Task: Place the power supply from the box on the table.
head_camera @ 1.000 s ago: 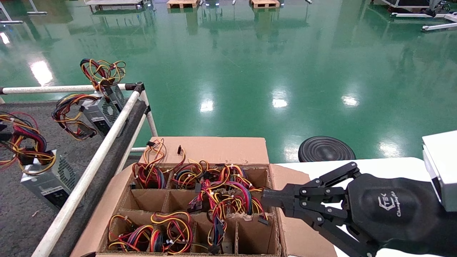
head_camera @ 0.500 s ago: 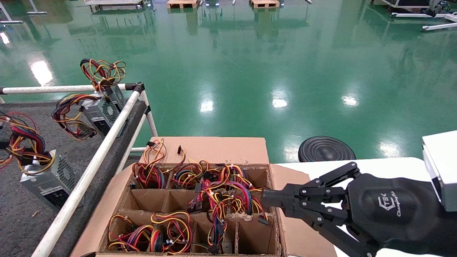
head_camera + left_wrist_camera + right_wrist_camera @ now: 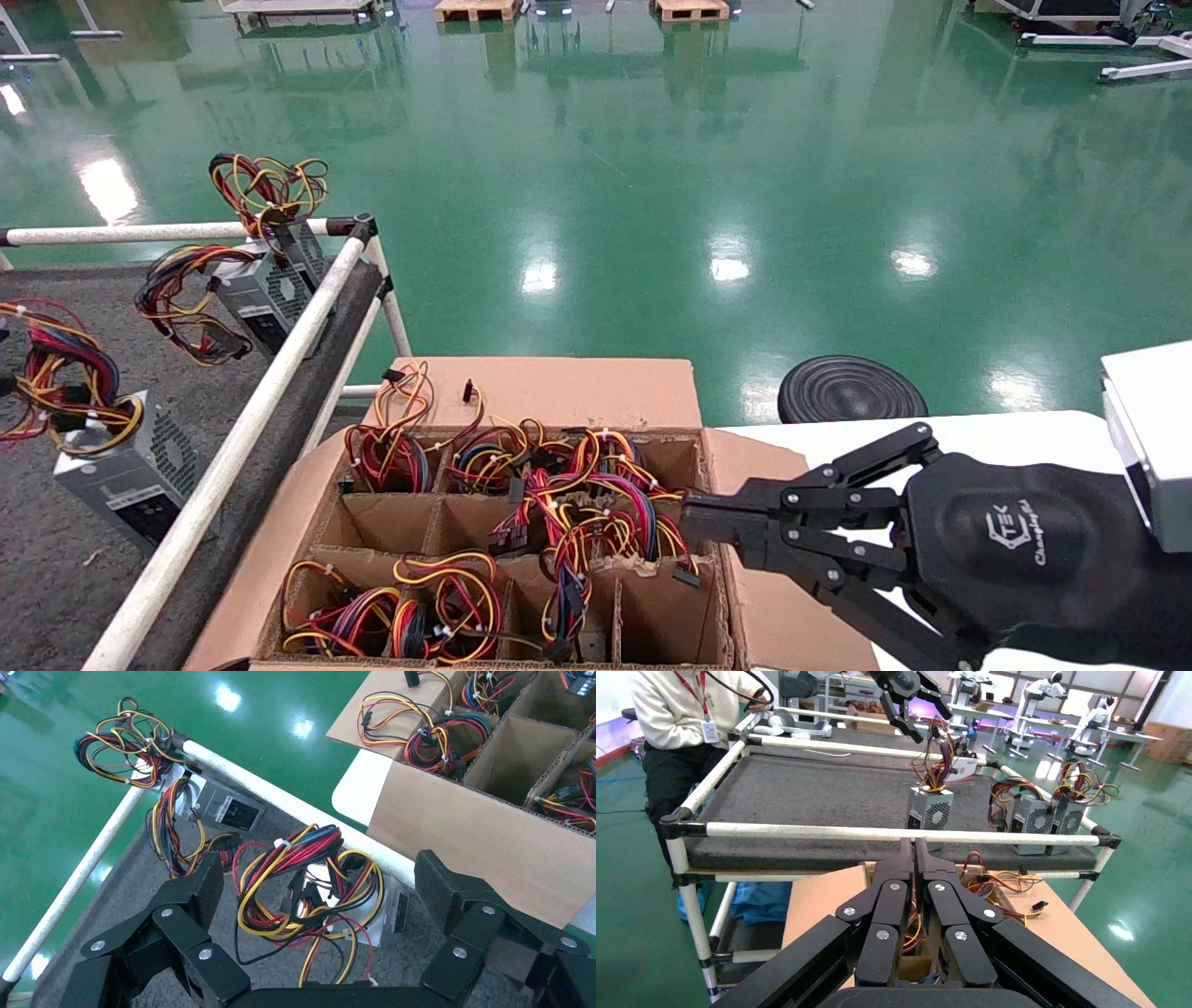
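A silver-grey power supply [image 3: 126,466] stands on the dark grey table [image 3: 56,578] at the near left, its red, yellow and black wire bundle [image 3: 60,373] piled on top. My left gripper [image 3: 320,881] hangs open just above it, one finger on each side of the bundle, touching nothing; the case [image 3: 393,913] shows beneath. It is out of the head view. The brown box [image 3: 773,606] sits to the right with wire bundles [image 3: 577,503] in several cells. My right gripper [image 3: 694,517] is shut and empty at the box's right edge.
Two more power supplies [image 3: 265,289] stand at the table's far corner. A white tube rail [image 3: 251,410] runs between table and box. A person [image 3: 687,713] stands at the table's near end. A black disc [image 3: 852,390] lies on the green floor beyond the white tabletop [image 3: 978,429].
The wire bundle on the near-left power supply has shifted and settled. A dark piece at the head view's left edge has gone. The right arm has not moved.
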{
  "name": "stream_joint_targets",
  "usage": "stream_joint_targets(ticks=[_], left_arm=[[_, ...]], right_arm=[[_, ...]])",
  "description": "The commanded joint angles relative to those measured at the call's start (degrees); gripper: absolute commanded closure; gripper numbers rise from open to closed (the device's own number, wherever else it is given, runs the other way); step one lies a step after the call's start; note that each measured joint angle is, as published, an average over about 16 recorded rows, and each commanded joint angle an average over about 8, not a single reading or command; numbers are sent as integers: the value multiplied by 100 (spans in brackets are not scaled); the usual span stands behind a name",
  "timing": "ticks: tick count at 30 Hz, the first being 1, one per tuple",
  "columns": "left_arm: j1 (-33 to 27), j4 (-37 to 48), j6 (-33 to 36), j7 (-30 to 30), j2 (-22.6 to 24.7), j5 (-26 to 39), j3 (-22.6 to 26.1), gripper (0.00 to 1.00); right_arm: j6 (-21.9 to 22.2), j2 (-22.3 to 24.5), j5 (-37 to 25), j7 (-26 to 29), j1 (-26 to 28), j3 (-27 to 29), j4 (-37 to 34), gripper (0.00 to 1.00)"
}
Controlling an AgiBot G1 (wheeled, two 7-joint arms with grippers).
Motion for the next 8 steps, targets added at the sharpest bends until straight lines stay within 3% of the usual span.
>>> stream_joint_targets(ticks=[1,8], left_arm=[[0,0,0,0,0,0,0,0],[-1,0,0,0,0,0,0,0]], right_arm=[[0,0,0,0,0,0,0,0],[0,0,0,0,0,0,0,0]])
